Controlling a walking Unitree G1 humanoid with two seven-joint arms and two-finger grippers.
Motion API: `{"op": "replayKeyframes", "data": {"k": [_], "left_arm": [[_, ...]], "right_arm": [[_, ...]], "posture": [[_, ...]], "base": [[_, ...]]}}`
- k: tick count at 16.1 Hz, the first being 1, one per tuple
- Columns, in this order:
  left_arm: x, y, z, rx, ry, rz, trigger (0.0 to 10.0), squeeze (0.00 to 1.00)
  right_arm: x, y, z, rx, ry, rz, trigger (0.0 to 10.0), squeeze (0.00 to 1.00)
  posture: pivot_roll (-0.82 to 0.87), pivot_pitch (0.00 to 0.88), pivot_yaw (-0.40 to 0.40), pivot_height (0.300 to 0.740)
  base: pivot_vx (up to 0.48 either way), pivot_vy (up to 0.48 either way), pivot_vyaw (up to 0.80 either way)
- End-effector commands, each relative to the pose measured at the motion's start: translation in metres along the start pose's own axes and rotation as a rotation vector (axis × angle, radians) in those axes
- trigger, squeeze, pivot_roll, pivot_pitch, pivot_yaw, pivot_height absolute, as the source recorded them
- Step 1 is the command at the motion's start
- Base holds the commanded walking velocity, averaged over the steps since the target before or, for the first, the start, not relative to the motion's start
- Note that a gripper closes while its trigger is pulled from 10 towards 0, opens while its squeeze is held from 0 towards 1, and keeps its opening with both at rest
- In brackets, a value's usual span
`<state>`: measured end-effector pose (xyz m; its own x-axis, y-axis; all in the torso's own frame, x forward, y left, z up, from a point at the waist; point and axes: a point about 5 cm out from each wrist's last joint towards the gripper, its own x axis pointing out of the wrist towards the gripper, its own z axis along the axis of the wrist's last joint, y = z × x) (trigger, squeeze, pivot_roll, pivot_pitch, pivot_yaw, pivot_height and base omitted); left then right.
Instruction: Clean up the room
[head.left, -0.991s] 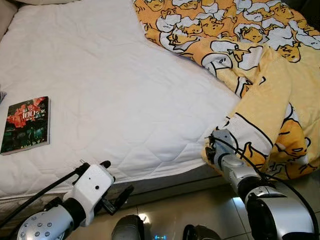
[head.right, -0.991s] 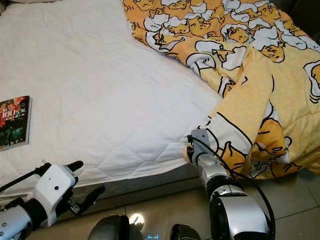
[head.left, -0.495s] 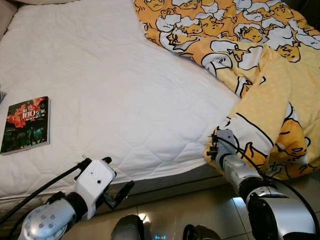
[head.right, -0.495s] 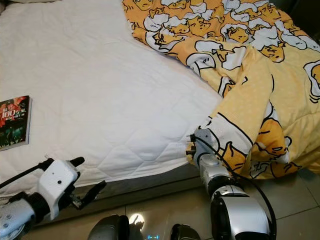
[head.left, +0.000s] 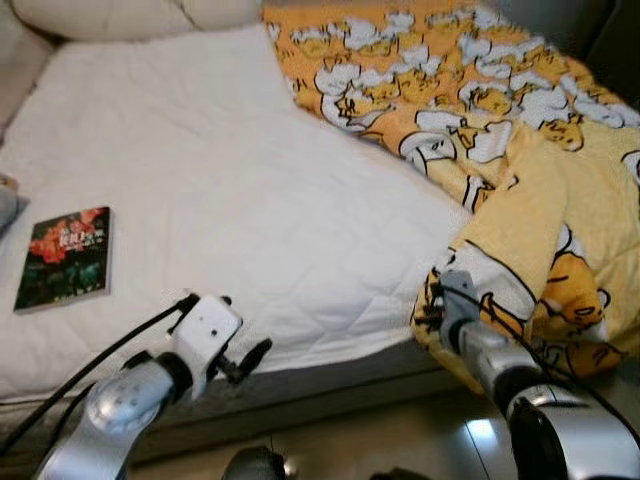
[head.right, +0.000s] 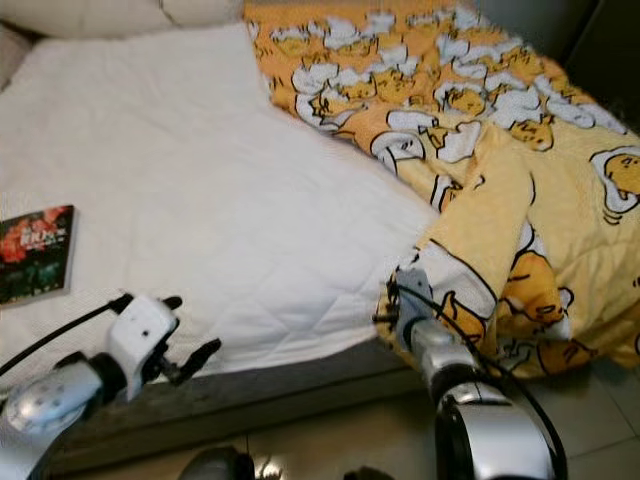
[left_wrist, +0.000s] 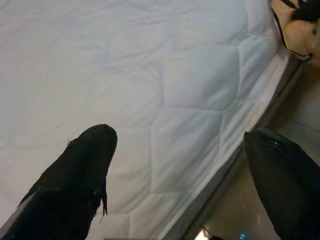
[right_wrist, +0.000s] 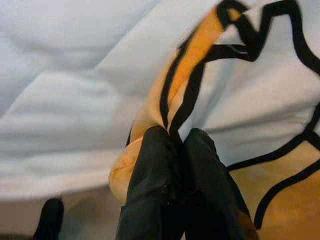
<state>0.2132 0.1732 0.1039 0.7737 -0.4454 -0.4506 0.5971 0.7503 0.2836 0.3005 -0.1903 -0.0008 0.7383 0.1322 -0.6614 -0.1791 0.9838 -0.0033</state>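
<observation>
While its two black fingers pinch together on a fold at the edge of the yellow cartoon-print blanket (head.left: 520, 140), the right gripper (right_wrist: 175, 145) holds the fabric at the bed's near edge, where the blanket drapes over the side toward the tiled floor (head.right: 330, 440). The left gripper (left_wrist: 180, 145) hovers with fingers spread wide and holding nothing over the near edge of the white quilted mattress (head.left: 220, 190). A book (head.left: 65, 258) lies flat on the mattress, well apart from both grippers.
</observation>
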Motion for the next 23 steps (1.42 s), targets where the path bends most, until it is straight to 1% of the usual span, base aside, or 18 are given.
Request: {"op": "replayKeyframes", "data": {"k": [1, 3, 4, 5, 7, 9, 10, 11, 12, 13, 14, 15, 16, 18, 20, 21, 22, 23], "left_arm": [[0.003, -0.001, -0.001, 0.017, 0.0, -0.009, 10.0, 0.57], [0.009, 0.0, 0.0, 0.024, -0.008, -0.014, 10.0, 0.58], [0.011, -0.001, -0.001, 0.028, -0.011, -0.022, 10.0, 0.58], [0.012, -0.003, -0.002, 0.031, -0.012, -0.038, 10.0, 0.57], [0.013, -0.007, -0.003, 0.035, -0.008, -0.064, 10.0, 0.57], [0.012, -0.01, -0.004, 0.037, -0.003, -0.078, 10.0, 0.58], [0.013, -0.011, -0.006, 0.04, 0.004, -0.088, 10.0, 0.57], [0.014, -0.012, -0.006, 0.042, 0.005, -0.092, 10.0, 0.57], [0.016, -0.012, -0.006, 0.045, 0.002, -0.097, 10.0, 0.57], [0.02, -0.012, -0.004, 0.049, -0.003, -0.103, 10.0, 0.57], [0.021, -0.012, -0.004, 0.05, -0.005, -0.103, 10.0, 0.57], [0.024, -0.013, -0.002, 0.05, -0.01, -0.102, 10.0, 0.57], [0.026, -0.014, -0.002, 0.05, -0.014, -0.101, 10.0, 0.57], [0.03, -0.015, -0.001, 0.05, -0.02, -0.1, 10.0, 0.57], [0.034, -0.013, -0.001, 0.049, -0.028, -0.091, 10.0, 0.57], [0.035, -0.013, 0.0, 0.045, -0.032, -0.086, 10.0, 0.57], [0.037, -0.012, 0.0, 0.036, -0.039, -0.072, 10.0, 0.57], [0.038, -0.011, 0.0, 0.027, -0.044, -0.057, 10.0, 0.57]], "right_arm": [[-0.001, -0.001, 0.002, -0.033, -0.01, 0.036, 0.0, 0.0], [-0.004, 0.016, -0.001, -0.143, -0.026, 0.307, 0.0, 0.0], [-0.008, 0.024, -0.004, -0.226, -0.032, 0.48, 0.0, 0.0], [-0.021, 0.032, -0.011, -0.336, -0.023, 0.724, 0.0, 0.0], [-0.042, 0.035, -0.02, -0.44, 0.026, 0.986, 0.0, 0.0], [-0.064, 0.028, -0.025, -0.485, 0.116, 1.155, 0.0, 0.0], [-0.077, 0.022, -0.031, -0.541, 0.209, 1.234, 0.0, 0.0], [-0.076, 0.014, -0.038, -0.618, 0.272, 1.208, 0.0, 0.0], [-0.072, 0.004, -0.048, -0.734, 0.345, 1.138, 0.0, 0.0], [-0.069, -0.005, -0.059, -0.831, 0.42, 1.026, 7.5, 0.0], [-0.07, -0.005, -0.06, -0.839, 0.432, 0.999, 7.5, 0.0], [-0.072, -0.007, -0.065, -0.826, 0.471, 0.979, 10.0, 0.5], [-0.075, -0.007, -0.07, -0.813, 0.495, 0.976, 10.0, 1.0], [-0.079, -0.003, -0.079, -0.748, 0.507, 1.002, 10.0, 1.0], [-0.078, -0.001, -0.077, -0.736, 0.467, 0.986, 10.0, 1.0], [-0.075, 0.0, -0.073, -0.707, 0.423, 0.96, 10.0, 1.0], [-0.073, 0.003, -0.063, -0.648, 0.352, 0.919, 10.0, 1.0], [-0.073, 0.004, -0.052, -0.62, 0.276, 0.875, 10.0, 1.0]], "posture": [[0.17, 0.0, -0.001, 0.74], [0.15, 0.0, 0.003, 0.74], [0.15, 0.0, 0.006, 0.74], [0.15, 0.0, 0.005, 0.74], [0.14, 0.0, 0.002, 0.74], [0.14, 0.0, 0.002, 0.74], [0.14, 0.0, 0.004, 0.74], [0.14, 0.0, 0.006, 0.74], [0.14, 0.0, 0.007, 0.74], [0.13, 0.0, 0.005, 0.74], [0.13, 0.0, 0.004, 0.74], [0.13, 0.0, 0.002, 0.74], [0.13, 0.0, 0.001, 0.74], [0.13, 0.0, 0.002, 0.74], [0.11, 0.0, 0.011, 0.74], [0.1, 0.0, 0.011, 0.74], [0.1, 0.0, 0.012, 0.74], [0.09, 0.0, 0.008, 0.74]], "base": [[0.0, 0.0, 0.0], [0.0, 0.0, 0.0], [0.0, 0.0, 0.0], [0.0, 0.0, 0.0], [0.0, 0.0, 0.0], [0.0, 0.0, 0.0], [0.0, 0.0, 0.0], [0.0, 0.0, 0.0], [0.0, 0.0, 0.0], [0.0, 0.0, 0.0], [0.0, 0.0, 0.0], [0.0, 0.0, 0.0], [0.0, 0.0, 0.0], [0.0, 0.0, 0.0], [0.0, 0.0, 0.0], [0.0, 0.0, 0.0], [0.0, 0.0, 0.0], [0.0, 0.0, 0.0]]}}
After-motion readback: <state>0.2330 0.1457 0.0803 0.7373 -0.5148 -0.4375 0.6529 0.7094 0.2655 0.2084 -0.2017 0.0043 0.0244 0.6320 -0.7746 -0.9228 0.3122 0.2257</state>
